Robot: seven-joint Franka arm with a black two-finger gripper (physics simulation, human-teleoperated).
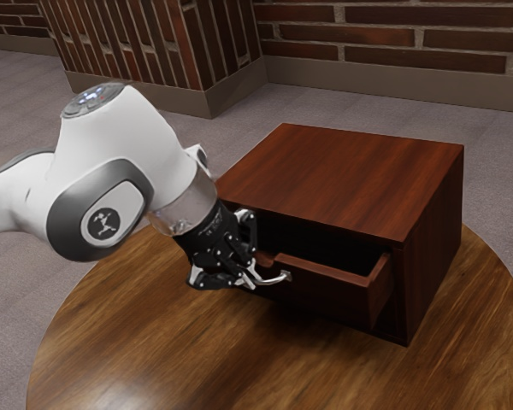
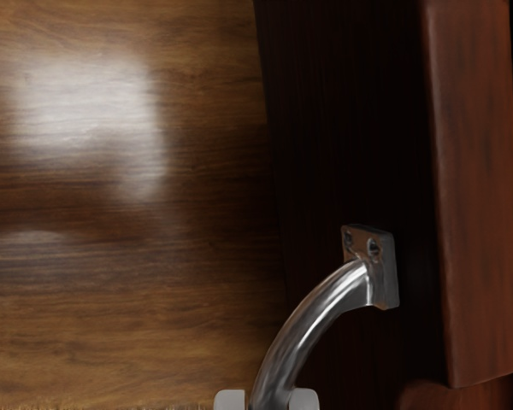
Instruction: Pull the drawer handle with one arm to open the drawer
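White arm (image 1: pixel 111 162) — grey joint caps (image 1: pixel 103 220), black gripper (image 1: pixel 250 275).

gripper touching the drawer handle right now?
Touching: wrist view shows both fingertips pressed against the drawer handle, no gap.

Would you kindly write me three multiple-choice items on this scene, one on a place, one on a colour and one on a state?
1. The reddish-brown wooden cabinet stands on: A) the grey floor B) the round wooden table C) a brick ledge
2. The curved drawer handle is: A) silver metal B) black plastic C) gold
3. The cabinet's drawer is: A) fully shut B) lying loose on the table C) partly pulled out
Answers: 1 B, its base rests on the tabletop. 2 A, it shines silver in the wrist view. 3 C, its front stands out from the cabinet, with the black gripper shut on the handle.
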